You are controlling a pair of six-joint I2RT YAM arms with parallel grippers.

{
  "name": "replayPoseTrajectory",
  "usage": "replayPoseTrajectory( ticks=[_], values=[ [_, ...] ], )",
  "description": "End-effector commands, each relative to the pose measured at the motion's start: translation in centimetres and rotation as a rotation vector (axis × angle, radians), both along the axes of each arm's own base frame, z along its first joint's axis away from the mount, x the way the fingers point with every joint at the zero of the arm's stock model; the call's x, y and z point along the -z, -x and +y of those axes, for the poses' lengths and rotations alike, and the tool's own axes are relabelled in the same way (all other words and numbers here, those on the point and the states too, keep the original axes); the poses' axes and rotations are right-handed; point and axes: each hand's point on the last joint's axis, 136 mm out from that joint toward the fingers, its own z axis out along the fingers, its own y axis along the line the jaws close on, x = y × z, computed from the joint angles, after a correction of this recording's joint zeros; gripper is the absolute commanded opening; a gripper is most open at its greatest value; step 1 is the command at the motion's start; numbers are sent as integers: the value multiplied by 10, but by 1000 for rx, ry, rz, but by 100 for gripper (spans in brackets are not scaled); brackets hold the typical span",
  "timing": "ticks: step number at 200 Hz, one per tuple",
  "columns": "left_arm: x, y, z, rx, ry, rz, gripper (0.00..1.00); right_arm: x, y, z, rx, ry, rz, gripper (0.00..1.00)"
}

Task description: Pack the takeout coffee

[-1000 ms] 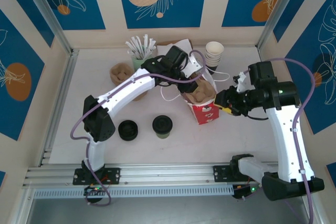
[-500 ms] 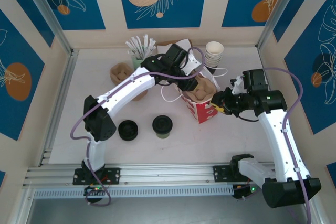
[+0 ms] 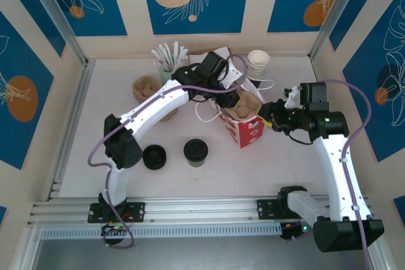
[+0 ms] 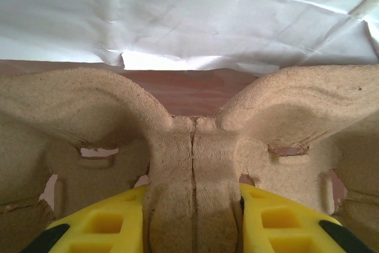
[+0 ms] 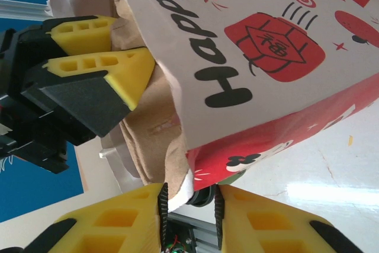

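The takeout coffee [image 3: 196, 152], a small olive-green cup under a black lid, stands alone on the table in front of the bag. The red-and-white paper bag [image 3: 248, 132] stands upright at centre right. My left gripper [image 3: 235, 98] is over its mouth, shut on the middle ridge of a brown pulp cup carrier [image 4: 77, 105] that sits partly inside the bag. My right gripper [image 3: 271, 115] is at the bag's right rim, its jaws part open at the corner of the bag [image 5: 284, 57]. The left arm's yellow fingers [image 5: 127, 72] show beside the bag's wall.
A low stack of black lids [image 3: 154, 156] sits left of the coffee. Another pulp carrier [image 3: 147, 86] lies at the back left, next to a holder of white sticks [image 3: 168, 60]. Lidless cream cups [image 3: 257, 62] are stacked behind the bag. Walls close in the back and both sides.
The right arm has changed its pose and its gripper has shifted slightly up along the bag's rim. The left gripper and carrier have barely moved. The coffee has stayed put.
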Motion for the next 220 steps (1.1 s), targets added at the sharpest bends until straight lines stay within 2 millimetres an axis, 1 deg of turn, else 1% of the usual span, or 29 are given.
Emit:
replayPoseTrajectory(
  ticks=[1, 30, 81, 115, 142, 155, 220],
  values=[
    [0, 0, -2, -9, -5, 21, 31, -6, 0, 2, -1, -32, -25, 30],
    [-1, 1, -2, -10, -2, 23, 31, -2, -3, 0, 8, -31, -22, 30],
    [-1, 1, -2, -16, 2, 32, 31, 8, -5, -1, 20, -32, -6, 25],
    [-1, 2, -2, -17, 5, 37, 31, 6, -7, 1, 10, -38, -25, 14],
    [-1, 1, -2, -26, 4, 38, 31, 3, -7, 3, -6, -44, -37, 4],
    [-1, -1, -1, -34, -1, 33, 31, 2, -5, 3, -12, -42, -39, 0],
    [11, -17, 8, -97, -64, -14, 30, -3, 18, 6, -35, -79, 23, 0]
  ],
)
